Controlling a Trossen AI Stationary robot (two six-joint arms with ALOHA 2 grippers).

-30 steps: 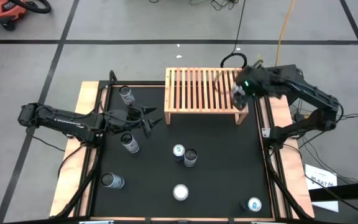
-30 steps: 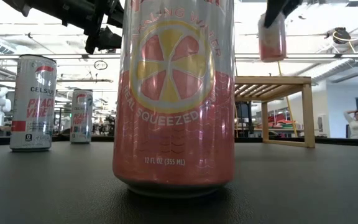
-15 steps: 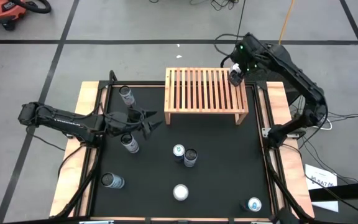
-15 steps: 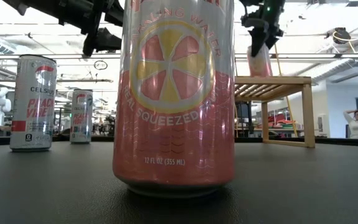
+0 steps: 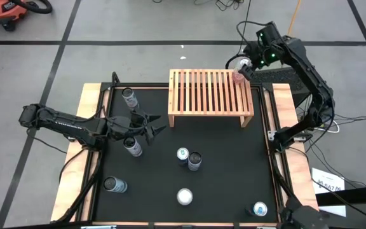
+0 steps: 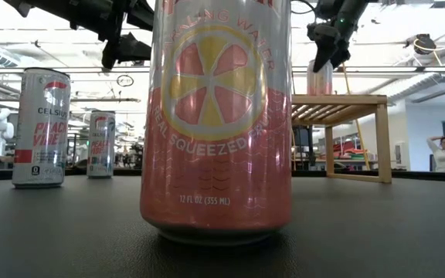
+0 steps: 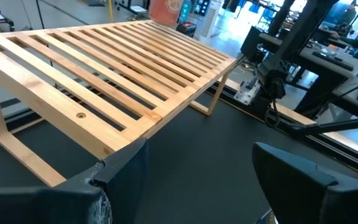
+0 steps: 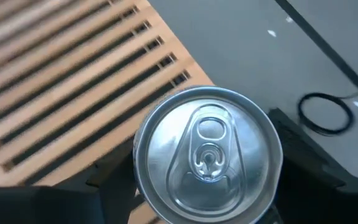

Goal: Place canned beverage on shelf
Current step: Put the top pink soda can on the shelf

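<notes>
Pink can on shelf's far right corner.
Your right gripper (image 5: 245, 67) jaws bracket the upright pink can (image 5: 238, 72) on the shelf (image 5: 208, 95), grip unclear; left gripper (image 5: 155, 121) jaws apart over the counter (image 5: 227, 178).

Black table (image 5: 221, 165): slatted shelf (image 5: 208, 95), seven cans; pink can (image 5: 239, 71) on shelf corner.

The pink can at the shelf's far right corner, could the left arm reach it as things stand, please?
Probably not easily: the pink can stands across the whole shelf from the left gripper, and the right gripper is at it.
</notes>
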